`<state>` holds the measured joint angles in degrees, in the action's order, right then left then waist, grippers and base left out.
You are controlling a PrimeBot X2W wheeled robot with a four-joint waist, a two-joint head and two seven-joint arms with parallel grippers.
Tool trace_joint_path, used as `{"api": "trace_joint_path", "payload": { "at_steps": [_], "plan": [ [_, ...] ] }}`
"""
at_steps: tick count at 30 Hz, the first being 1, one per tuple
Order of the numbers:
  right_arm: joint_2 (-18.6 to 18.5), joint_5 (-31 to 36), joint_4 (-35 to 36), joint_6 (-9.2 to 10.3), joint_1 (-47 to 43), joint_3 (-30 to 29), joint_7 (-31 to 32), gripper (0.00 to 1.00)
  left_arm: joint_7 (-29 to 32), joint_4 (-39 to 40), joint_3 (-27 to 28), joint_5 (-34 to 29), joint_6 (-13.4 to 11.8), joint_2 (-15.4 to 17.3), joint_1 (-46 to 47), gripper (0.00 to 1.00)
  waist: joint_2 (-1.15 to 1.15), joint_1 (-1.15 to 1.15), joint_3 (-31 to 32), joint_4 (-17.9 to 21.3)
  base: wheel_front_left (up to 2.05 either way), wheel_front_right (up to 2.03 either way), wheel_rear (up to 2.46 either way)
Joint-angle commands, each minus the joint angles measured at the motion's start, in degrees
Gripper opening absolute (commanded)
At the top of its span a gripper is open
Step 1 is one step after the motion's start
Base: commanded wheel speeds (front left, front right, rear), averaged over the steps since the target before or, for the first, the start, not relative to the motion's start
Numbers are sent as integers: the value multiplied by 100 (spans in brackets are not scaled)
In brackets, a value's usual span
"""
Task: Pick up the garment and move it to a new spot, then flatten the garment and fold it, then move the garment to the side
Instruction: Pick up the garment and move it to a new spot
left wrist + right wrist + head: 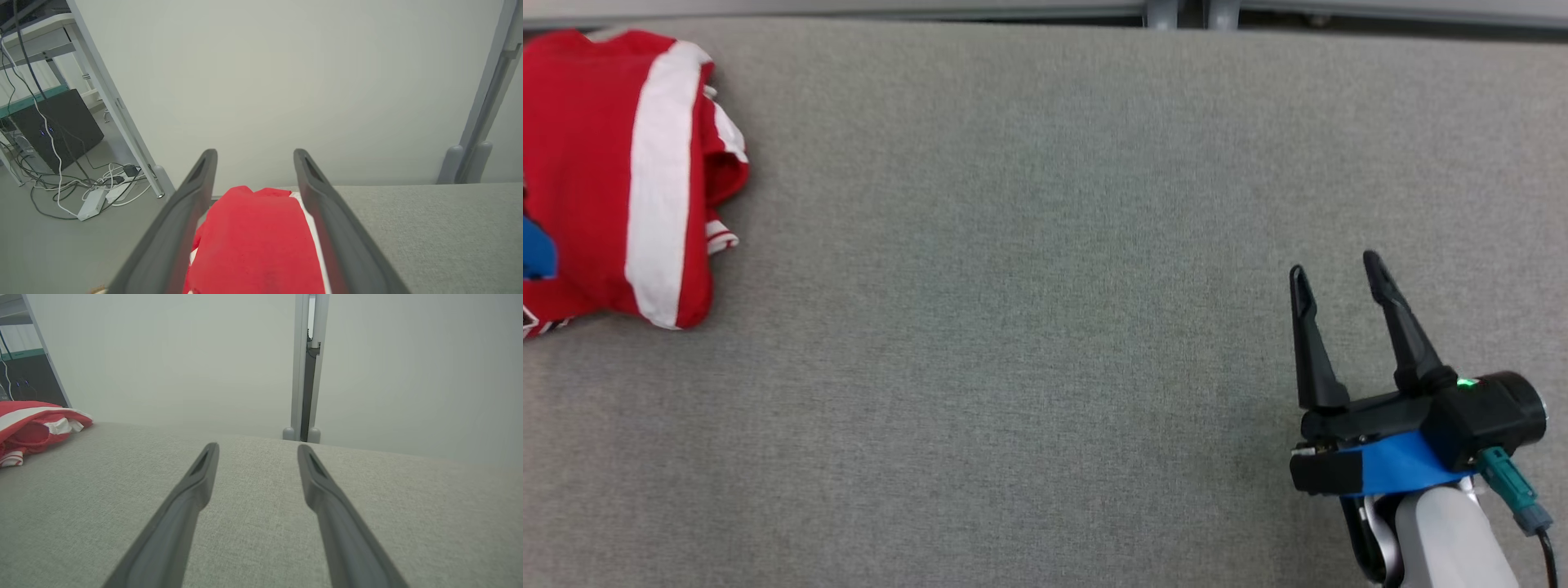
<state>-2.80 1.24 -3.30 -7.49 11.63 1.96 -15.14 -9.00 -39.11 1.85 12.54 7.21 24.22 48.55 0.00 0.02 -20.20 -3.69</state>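
the garment (613, 171) is lying at the far left of the table (1045, 327), near its edge. the left gripper (254, 154) is being held over it, fingers apart. the right gripper (1334, 265) is being held open too, well apart. if only one layer is being pinched, the garment is likely being unfolded or dragged over the edge.

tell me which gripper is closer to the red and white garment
Left. The left gripper sits right by the garment, red cloth showing between its open fingers; the right gripper is far off across the table.
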Motion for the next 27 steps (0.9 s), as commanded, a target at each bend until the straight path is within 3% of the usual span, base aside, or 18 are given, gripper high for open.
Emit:
{"api": "trace_joint_path", "payload": {
  "at_steps": [1, 7, 12, 26, 27],
  "plan": [
    [-15, 45, 67, -1, 106, -25, -2, 100, 44, -134, -5, 48, 8, 88, 127, 100, 0, -2, -266, 80, 0, 0, 0],
    [-15, 231, 348, -1, 212, -129, 0, 100, 394, -1045, -137, 210, 24, 417, 574, 100, 0, -2, -650, 153, 0, 0, 0],
    [-15, 310, 537, -1, 219, -196, 29, 100, 617, -1718, -261, 378, 30, 492, 749, 100, 0, -2, -837, 164, 0, 0, 0],
    [-14, 389, 798, -1, 200, -218, 214, 100, 1684, -2515, -829, 1101, 33, 102, 840, 100, 0, -2, -952, 16, 0, 0, 0],
    [-14, 388, 800, -1, 200, -219, 220, 100, 1727, -2512, -881, 1145, 33, 110, 845, 71, 0, -2, -944, 12, 0, 0, 0]
  ]
}}
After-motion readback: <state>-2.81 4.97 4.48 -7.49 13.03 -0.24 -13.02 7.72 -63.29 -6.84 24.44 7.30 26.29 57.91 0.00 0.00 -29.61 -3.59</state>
